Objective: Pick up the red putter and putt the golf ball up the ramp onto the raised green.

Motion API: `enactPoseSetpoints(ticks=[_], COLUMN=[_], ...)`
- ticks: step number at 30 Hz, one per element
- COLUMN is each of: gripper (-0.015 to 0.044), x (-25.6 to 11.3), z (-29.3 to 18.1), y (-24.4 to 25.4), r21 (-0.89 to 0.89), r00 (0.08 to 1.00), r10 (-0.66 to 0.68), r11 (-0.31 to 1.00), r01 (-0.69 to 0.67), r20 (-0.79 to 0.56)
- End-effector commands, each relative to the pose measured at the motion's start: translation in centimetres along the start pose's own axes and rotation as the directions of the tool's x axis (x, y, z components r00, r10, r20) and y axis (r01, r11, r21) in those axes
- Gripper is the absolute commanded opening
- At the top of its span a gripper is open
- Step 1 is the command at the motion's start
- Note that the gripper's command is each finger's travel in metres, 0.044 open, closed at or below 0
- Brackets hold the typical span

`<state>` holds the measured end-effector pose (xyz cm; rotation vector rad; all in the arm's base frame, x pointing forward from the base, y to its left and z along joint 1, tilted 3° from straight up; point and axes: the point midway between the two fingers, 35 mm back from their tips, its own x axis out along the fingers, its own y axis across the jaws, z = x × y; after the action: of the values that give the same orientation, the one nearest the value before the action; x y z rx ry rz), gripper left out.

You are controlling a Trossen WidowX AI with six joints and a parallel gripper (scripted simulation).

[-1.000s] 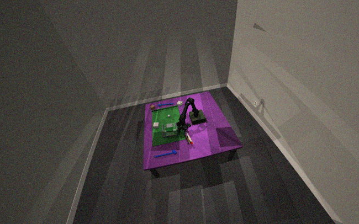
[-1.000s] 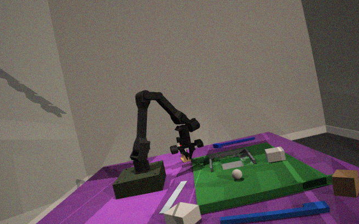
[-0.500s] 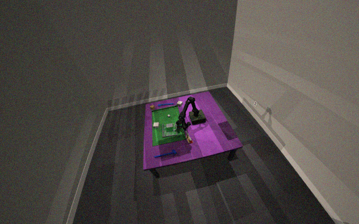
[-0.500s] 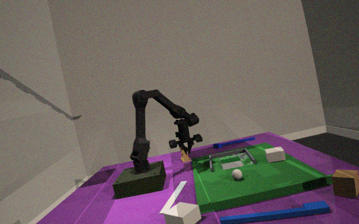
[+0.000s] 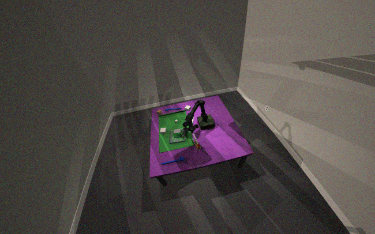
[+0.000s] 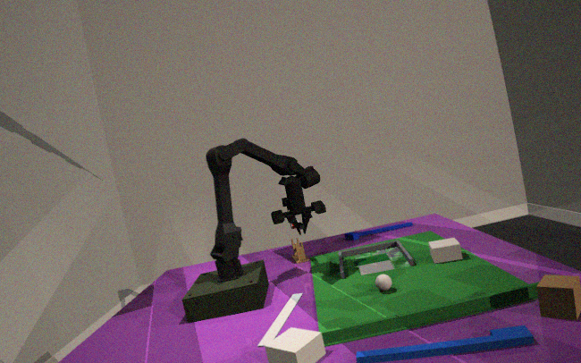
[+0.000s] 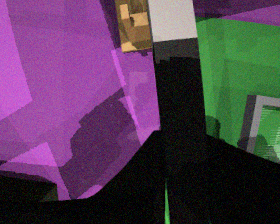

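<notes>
My gripper (image 5: pixel 192 131) (image 6: pixel 302 230) (image 7: pixel 172 136) is shut on the black grip of the putter (image 5: pixel 195 138) (image 7: pixel 176 90). In the wrist view its pale shaft runs forward from the grip. A little red shows beside the fingers in the exterior view; the head is mostly hidden. The fingers are above the table, near the wooden stand (image 6: pixel 299 253) (image 7: pixel 136 37). The white golf ball (image 5: pixel 176 120) (image 6: pixel 383 282) sits on the green mat (image 5: pixel 164 147) (image 6: pixel 442 288). The pale ramp (image 5: pixel 177 131) (image 6: pixel 376 267) leads to the green with a grey frame (image 5: pixel 169 137) (image 6: pixel 341 265) (image 7: pixel 254 112).
White blocks (image 5: pixel 162 129) (image 6: pixel 445 250) lie on the mat and at its near corner in the exterior view. A brown block (image 5: pixel 159 111) (image 6: pixel 559 295) stands beside the mat. Blue bars (image 5: pixel 173 161) (image 6: pixel 446 347) lie at two mat sides. A white strip (image 6: pixel 283 320) lies near the arm's base.
</notes>
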<state>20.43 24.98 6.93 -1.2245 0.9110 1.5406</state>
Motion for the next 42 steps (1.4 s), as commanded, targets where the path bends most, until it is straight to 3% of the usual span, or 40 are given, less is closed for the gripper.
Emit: enactPoseSetpoints(ticks=[1,21,42], gripper=[0.0,0.0,0.0], x=[-0.6,-4.1,-8.0], z=[-2.0,-12.5,-24.3], y=[-1.2,-4.5,-3.6], r21=[0.091,0.514,0.83], r00=[1.0,0.992,0.977], r10=[-0.02,-0.1,-0.113], r11=[0.996,0.849,0.515], r01=[0.021,0.123,0.214], r20=[-0.014,-0.074,-0.182])
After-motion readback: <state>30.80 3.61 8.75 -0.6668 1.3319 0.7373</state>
